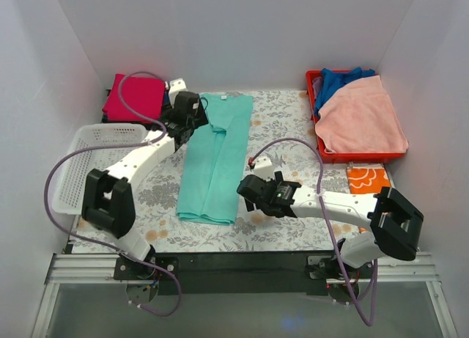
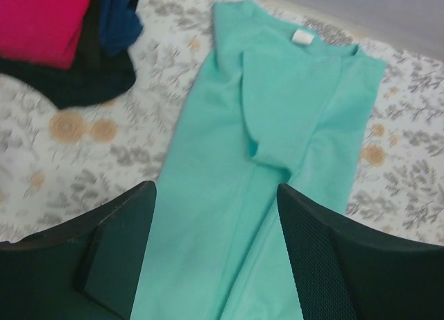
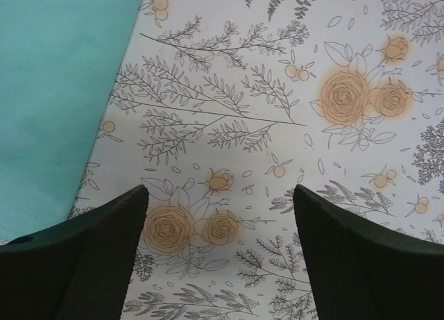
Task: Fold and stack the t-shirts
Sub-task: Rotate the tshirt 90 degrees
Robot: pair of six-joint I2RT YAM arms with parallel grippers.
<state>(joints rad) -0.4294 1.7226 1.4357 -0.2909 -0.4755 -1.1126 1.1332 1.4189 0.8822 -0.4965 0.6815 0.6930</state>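
Left wrist view: the left jaws, black fingers (image 2: pixel 118 250) spread wide and gripping nothing, hang over the mint-teal t-shirt (image 2: pixel 277 125), which lies flat on the floral desk (image 2: pixel 62 160) beneath and ahead of them, collar tag at the far end. In the right wrist view the right jaws, fingers (image 3: pixel 83 257) likewise parted and empty, look down on bare desk, the shirt's edge just off to their left. From the top external camera the shirt (image 1: pixel 216 158) shows as a narrow strip folded lengthwise, its long axis running near to far down the middle of the desk. The left jaws sit at its far left edge by the collar, and the right jaws just right of its near hem. A crosswise fold looks due next, with the right arm closer to the hem and the left closer to the collar. A stack of magenta, dark blue and black t-shirts (image 1: pixel 135 96) waits at far left, beyond a white basket (image 1: pixel 95 136). A red tray (image 1: pixel 311 96) of cloths stands far right.
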